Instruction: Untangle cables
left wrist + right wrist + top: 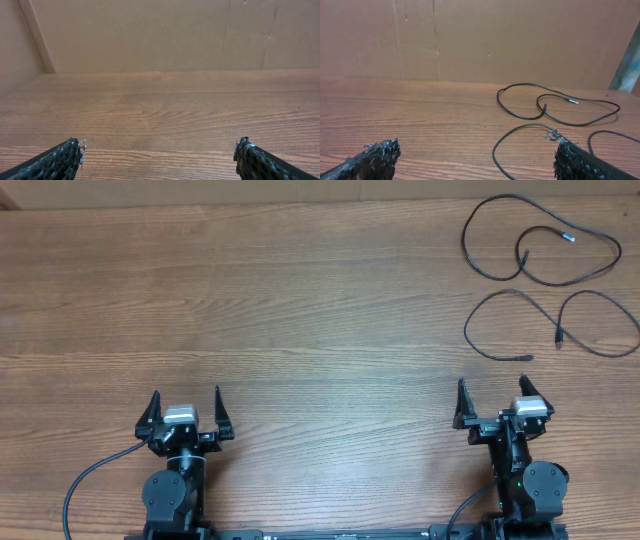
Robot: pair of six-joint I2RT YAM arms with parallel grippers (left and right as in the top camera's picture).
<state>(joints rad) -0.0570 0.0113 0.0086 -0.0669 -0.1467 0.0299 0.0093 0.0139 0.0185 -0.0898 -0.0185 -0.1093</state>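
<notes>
Two thin black cables lie at the table's far right, apart from each other. The farther cable (467, 235) forms a wide loop with both plug ends inside it. The nearer cable (467, 328) curves in two arcs just ahead of my right gripper (492, 385), which stands open and empty. In the right wrist view the nearer cable (493, 150) bends between and past my right gripper (476, 147), and the farther cable (498, 100) lies beyond. My left gripper (187, 395) is open and empty at the near left; in its own view my left gripper (159, 147) frames only bare wood.
The wooden table (300, 300) spreads to the left of the cables. A brown cardboard wall (480, 40) stands along the far edge. Thick black cords run from the arm bases (100, 470) at the near edge.
</notes>
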